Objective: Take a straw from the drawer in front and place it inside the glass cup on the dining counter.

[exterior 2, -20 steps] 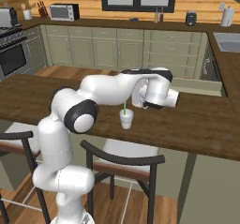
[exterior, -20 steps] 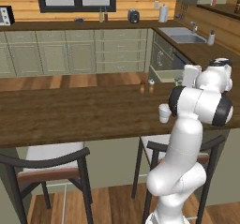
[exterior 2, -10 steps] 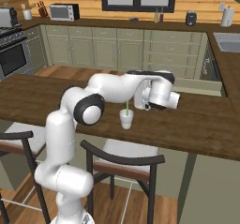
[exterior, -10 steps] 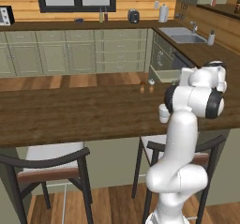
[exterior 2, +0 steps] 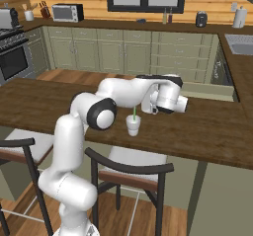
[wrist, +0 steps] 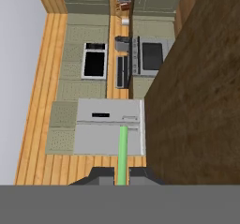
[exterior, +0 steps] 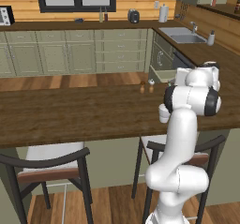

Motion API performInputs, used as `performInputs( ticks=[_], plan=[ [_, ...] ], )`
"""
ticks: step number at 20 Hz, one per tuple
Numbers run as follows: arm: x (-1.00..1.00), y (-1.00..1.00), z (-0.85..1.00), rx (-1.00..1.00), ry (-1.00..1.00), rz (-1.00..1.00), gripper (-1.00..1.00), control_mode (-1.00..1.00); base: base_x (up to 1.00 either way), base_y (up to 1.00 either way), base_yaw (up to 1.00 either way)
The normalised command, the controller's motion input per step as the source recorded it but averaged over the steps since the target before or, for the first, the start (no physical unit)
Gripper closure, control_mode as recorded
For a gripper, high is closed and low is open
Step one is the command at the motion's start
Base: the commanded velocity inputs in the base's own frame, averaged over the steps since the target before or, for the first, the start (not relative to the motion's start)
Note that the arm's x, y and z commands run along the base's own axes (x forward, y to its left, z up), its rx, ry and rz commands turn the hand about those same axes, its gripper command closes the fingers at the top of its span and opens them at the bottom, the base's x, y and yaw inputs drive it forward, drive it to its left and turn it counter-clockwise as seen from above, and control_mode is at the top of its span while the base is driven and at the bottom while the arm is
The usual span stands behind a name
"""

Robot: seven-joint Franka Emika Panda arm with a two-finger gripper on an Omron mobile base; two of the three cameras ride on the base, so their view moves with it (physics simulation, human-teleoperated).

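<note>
Hand view: the straw (wrist: 123, 153), a thin light-green stick, runs from between the two dark fingertips toward 12 o'clock; the claw (wrist: 123, 175) is closed on it, one finger (wrist: 104, 174) at each side. The dark wood of the dining counter (wrist: 197, 96) lies at 3 o'clock of the straw. Right base view: the claw (exterior 2: 148, 105) is hidden behind the white hand, which is turned sideways just at 2 o'clock of the glass cup (exterior 2: 133, 125); the straw (exterior 2: 134, 113) stands nearly upright with its lower end inside the cup and its upper end reaching up beside the hand. The cup stands on the dining counter (exterior 2: 207, 131) near its front edge. The arm rises from the base at the lower left, bends at a dark elbow joint, and reaches level across the counter to the cup. Left base view: the cup (exterior: 163, 113) shows partly behind the arm's upper link, on the counter (exterior: 70, 113). No brand, label or writing can be read anywhere.
</note>
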Motion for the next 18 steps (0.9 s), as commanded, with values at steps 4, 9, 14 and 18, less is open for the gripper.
performInputs(
  ticks=[4,9,14,18],
  plan=[
    [0.48,0.01,-0.05,0.0,0.0,0.0,1.0,-1.0,0.0,0.0,0.0],
    [0.33,0.0,-0.36,0.0,0.02,-0.01,1.0,-1.0,0.0,0.0,0.0],
    [0.21,0.0,-0.44,0.0,0.03,-0.02,1.0,-1.0,0.0,0.0,0.0],
    [0.25,-0.01,-0.29,0.0,0.0,-0.02,1.0,-1.0,0.0,0.0,0.0]
  ],
)
